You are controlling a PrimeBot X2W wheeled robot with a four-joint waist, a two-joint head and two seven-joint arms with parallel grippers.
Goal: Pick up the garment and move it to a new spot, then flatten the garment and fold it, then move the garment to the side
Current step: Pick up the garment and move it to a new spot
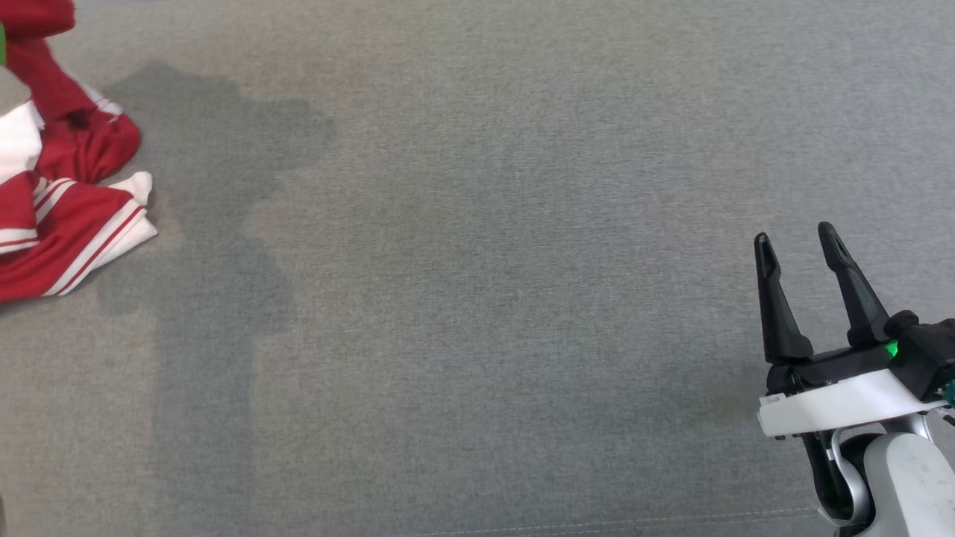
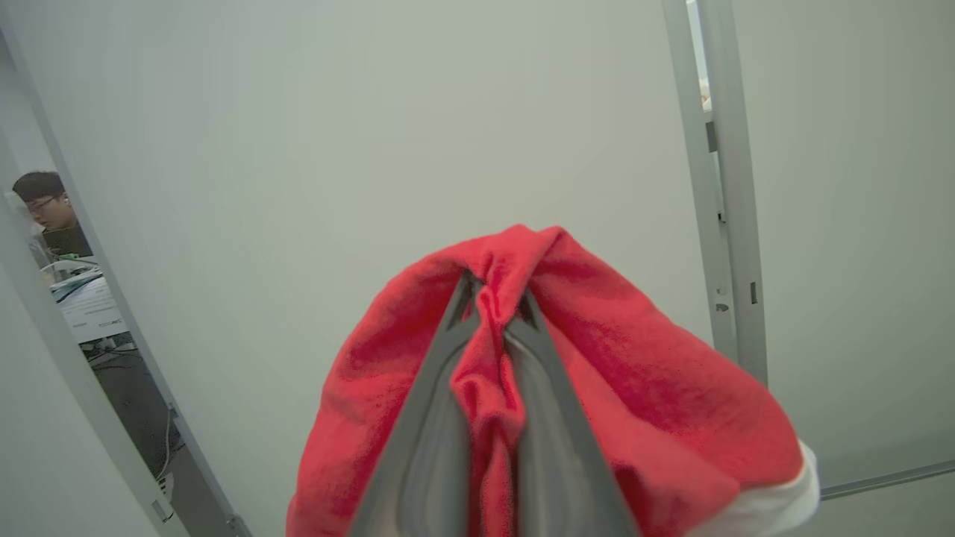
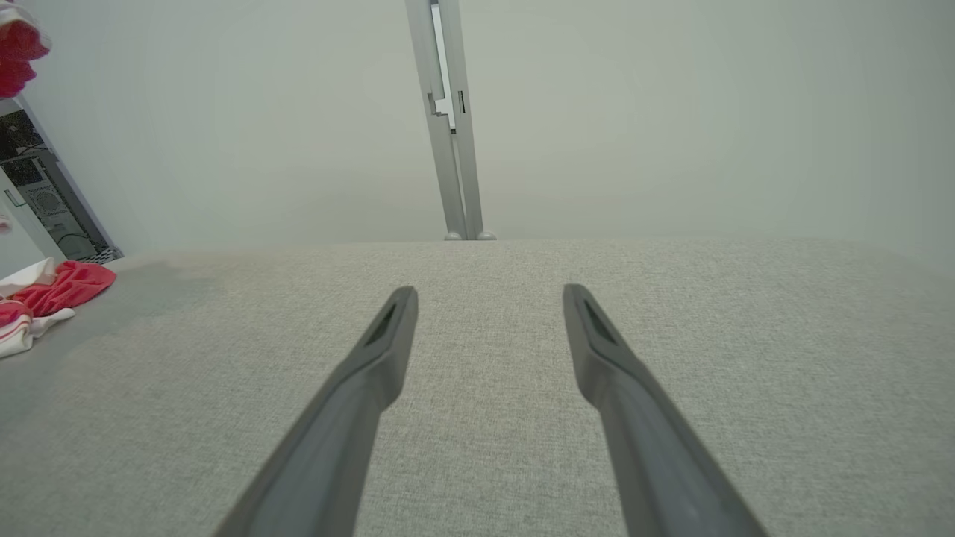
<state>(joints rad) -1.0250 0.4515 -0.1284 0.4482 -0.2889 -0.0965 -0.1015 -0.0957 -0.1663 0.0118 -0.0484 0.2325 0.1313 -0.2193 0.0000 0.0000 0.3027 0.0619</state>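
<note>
first, the head view: the garment [image 1: 67, 216], red with white stripes and white panels, lies crumpled at the far left edge of the grey cloth surface [image 1: 477, 313], with a strip of it rising out of the top left corner. a dark shadow [image 1: 216, 194] spreads over the surface just beside the heap. the right gripper [image 1: 794, 234] sits at the lower right, well apart from the garment, its two dark fingers [image 1: 776, 306] spread and pointing up the view with nothing between them.

next, the left wrist view: the left gripper [image 2: 496, 291] is pressed together on a fold of the garment [image 2: 634, 388]. red cloth is pinched between the fingers [image 2: 418, 447] and drapes over both of them, and a bit of white trim [image 2: 776, 507] shows at the lower right. behind it stand a pale wall panel [image 2: 336, 149] and a metal post [image 2: 720, 186]. a person [image 2: 45, 201] sits at the far left edge.

last, the right wrist view: the right gripper [image 3: 489, 292] hangs over the bare surface [image 3: 477, 462] with its jaws wide apart and nothing in them. the garment [image 3: 60, 287] rests at the left edge of the surface, and more red cloth hangs in the top left corner. the metal post [image 3: 448, 112] rises behind the far edge.
</note>
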